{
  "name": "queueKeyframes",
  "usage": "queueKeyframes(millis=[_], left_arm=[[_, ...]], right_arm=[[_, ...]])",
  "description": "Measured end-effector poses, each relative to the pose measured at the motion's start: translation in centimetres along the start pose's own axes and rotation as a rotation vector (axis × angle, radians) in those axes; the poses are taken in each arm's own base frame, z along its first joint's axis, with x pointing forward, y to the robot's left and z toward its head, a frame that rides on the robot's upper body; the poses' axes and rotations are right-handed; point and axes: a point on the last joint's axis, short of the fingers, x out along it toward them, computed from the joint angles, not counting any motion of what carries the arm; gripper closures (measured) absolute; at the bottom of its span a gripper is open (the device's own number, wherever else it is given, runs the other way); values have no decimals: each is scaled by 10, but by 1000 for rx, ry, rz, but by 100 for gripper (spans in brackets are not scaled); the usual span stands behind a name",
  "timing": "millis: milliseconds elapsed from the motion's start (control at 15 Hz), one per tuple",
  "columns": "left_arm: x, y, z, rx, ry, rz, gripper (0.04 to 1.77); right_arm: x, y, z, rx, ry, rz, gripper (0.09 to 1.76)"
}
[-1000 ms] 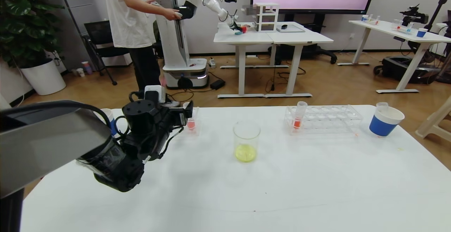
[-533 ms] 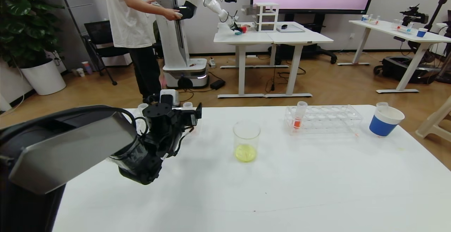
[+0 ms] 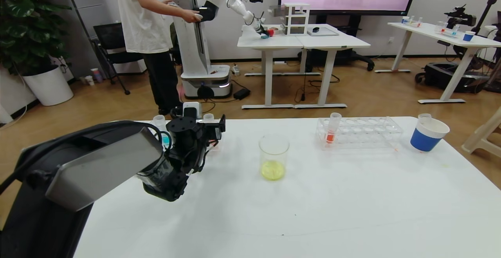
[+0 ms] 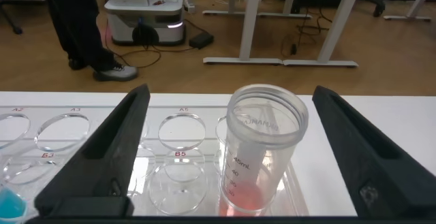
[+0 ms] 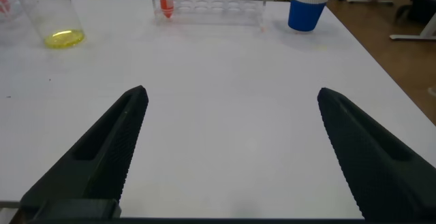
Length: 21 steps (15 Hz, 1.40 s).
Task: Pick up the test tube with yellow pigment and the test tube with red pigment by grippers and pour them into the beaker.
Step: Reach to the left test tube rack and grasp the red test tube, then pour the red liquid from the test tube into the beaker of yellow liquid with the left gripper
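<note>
My left gripper (image 3: 217, 128) is open at the back left of the table. In the left wrist view its jaws (image 4: 231, 94) stand wide on either side of a test tube with red pigment (image 4: 262, 149), not touching it. That tube stands upright in a clear rack (image 4: 178, 154). The beaker (image 3: 274, 157) stands mid-table with yellow liquid in its bottom; it also shows in the right wrist view (image 5: 48, 13). A second red tube (image 3: 332, 129) stands in the right rack (image 3: 362, 132). No tube with yellow pigment shows. My right gripper (image 5: 231, 92) is open and empty above bare table.
A blue-and-white paper cup (image 3: 428, 134) stands at the back right, with a clear tube behind it. Blue liquid (image 4: 10, 203) shows in the left rack beside my left gripper. My left arm's shell (image 3: 98, 164) covers the table's left side.
My left arm has moved forward and to the right, bringing its open jaws up to the left rack and around the red tube. The beaker, right rack and cup have not moved.
</note>
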Motion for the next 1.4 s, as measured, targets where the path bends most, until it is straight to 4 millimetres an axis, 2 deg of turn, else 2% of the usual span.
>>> queueKeyframes(millis=[67,133,200,267,333,467,733,933,1267,1400], left_arm=[[0,0,0,0,-1,0,54],[0,-1,0,-1,-2,-1,98],[0,-2,0,-1,-2,-7,135],[0,-2,0,0,-1,-5,143],[0,-2,-1,0,0,-4,121],[-1,-2,-1,4,2,-6,130],[-2,-4,8,26,-8,-9,130],[-3,-4,25,38,-13,-12,130],[-4,-4,67,29,-46,-19,130],[-5,-4,74,26,-56,-25,130]], right_arm=[[0,0,0,0,0,0,11],[0,0,0,0,0,0,11],[0,0,0,0,0,0,11],[0,0,0,0,0,-1,11],[0,0,0,0,0,0,11],[0,0,0,0,0,0,11],[0,0,0,0,0,0,11],[0,0,0,0,0,0,11],[0,0,0,0,0,0,11],[0,0,0,0,-1,0,11]])
